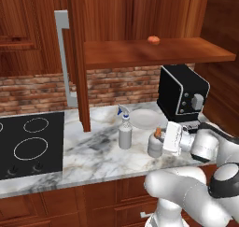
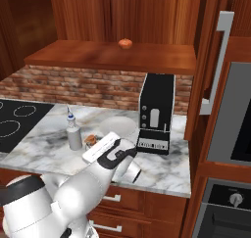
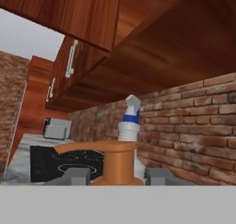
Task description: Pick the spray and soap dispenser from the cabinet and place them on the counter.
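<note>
The spray stands upright on the marble counter, in front of the brick wall. Just to its right is the soap dispenser, low at the counter near the front edge. My gripper is shut on its body from the right. In the hand view the orange pump of the soap dispenser rises between my fingertips, with the spray right behind it. The cabinet above is open.
A black appliance stands at the back right with a white plate beside it. An orange fruit lies on the shelf. The open cabinet door hangs over the counter, left of the spray. The cooktop lies left.
</note>
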You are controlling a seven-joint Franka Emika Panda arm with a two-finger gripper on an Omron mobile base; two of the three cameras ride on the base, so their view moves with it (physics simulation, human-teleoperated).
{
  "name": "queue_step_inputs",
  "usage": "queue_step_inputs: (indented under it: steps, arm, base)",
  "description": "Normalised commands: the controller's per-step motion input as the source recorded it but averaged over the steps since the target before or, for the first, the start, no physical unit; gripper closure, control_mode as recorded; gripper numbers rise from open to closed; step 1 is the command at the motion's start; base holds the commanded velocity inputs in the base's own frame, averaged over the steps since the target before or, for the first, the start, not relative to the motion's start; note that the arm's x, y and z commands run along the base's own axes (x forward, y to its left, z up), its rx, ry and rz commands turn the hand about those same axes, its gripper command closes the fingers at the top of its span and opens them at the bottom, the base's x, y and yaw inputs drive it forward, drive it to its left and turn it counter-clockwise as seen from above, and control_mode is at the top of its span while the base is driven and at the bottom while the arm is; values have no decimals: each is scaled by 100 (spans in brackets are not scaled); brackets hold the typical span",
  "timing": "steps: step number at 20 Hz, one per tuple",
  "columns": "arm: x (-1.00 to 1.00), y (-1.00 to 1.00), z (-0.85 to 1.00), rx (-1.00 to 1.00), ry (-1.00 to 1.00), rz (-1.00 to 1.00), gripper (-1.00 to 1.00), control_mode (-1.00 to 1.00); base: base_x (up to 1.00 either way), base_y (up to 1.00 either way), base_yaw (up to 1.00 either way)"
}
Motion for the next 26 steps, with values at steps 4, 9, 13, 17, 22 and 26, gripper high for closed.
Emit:
queue_step_inputs:
  steps: [4, 9, 13, 17, 22, 26]
  arm:
    - [29, 25, -37, 0, 0, 0, 100, -100]
    - [21, 26, -36, 0, 0, 0, 100, -100]
    - [5, 22, -40, 0, 0, 0, 100, -100]
    - [0, 17, -39, 0, -2, 0, 100, -100]
    - [0, 16, -42, 0, -3, 0, 100, -100]
    - [0, 15, -46, 0, -4, 0, 100, -100]
  base:
    - [0, 0, 0]
    - [0, 0, 0]
    - [0, 0, 0]
    - [0, 0, 0]
    - [0, 0, 0]
    - [0, 0, 0]
